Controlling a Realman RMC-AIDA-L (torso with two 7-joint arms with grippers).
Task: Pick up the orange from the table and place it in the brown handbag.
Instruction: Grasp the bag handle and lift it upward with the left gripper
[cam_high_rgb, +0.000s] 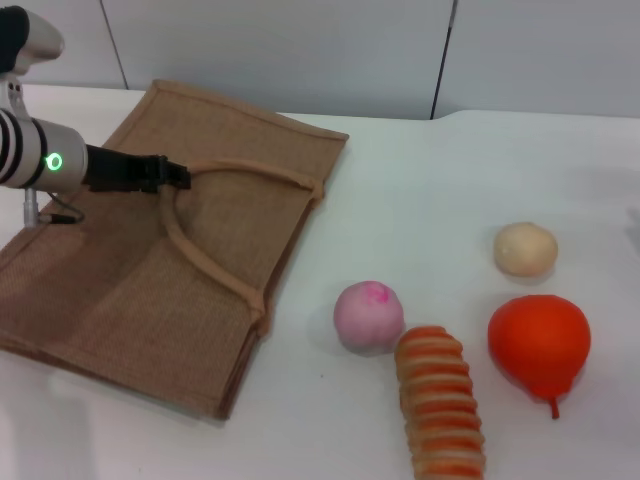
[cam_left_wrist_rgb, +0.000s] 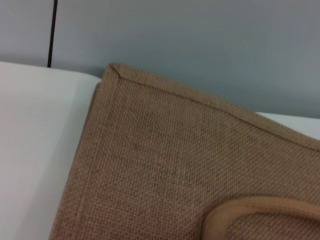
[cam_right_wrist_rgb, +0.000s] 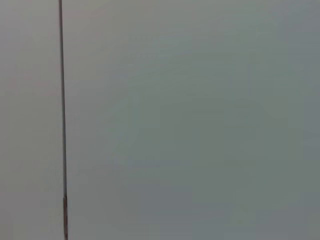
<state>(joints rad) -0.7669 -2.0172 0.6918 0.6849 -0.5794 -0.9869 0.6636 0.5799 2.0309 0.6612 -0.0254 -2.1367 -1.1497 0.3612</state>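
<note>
Head view: the brown handbag (cam_high_rgb: 150, 270) is lying flat on the white table (cam_high_rgb: 430, 190), on the robot's left. The left gripper (cam_high_rgb: 178, 177) is reaching in over the bag, its dark fingertips sitting right at the upper loop handle (cam_high_rgb: 250, 172) where the loop bends — they appear to be pinching the handle, though the contact itself is too small to confirm. The orange (cam_high_rgb: 540, 342) is resting well apart, on the right side of the table, untouched. It is glossy orange-red, roundish, tapering to a small stemmed tip that is pointing toward the robot. Around it: a pale beige ball (cam_high_rgb: 525, 249) just beyond, a ribbed orange-and-cream roll (cam_high_rgb: 440, 405) beside it, a pink ball (cam_high_rgb: 368, 315) farther in. The right gripper is not showing here.

Left wrist view: only burlap weave, the bag's far corner (cam_left_wrist_rgb: 114, 70) and a curve of handle (cam_left_wrist_rgb: 260, 210) — no fingers visible.

Right wrist view: a blank grey wall (cam_right_wrist_rgb: 190, 120) with one dark seam; that arm seems to be parked away from the work.

Judgement: the step in hand looks like raising the handle to open the bag's mouth. Doing it well means lifting the top layer alone, high enough that the mouth is gaping toward the fruit, and holding steady while the right arm is fetching the orange.
</note>
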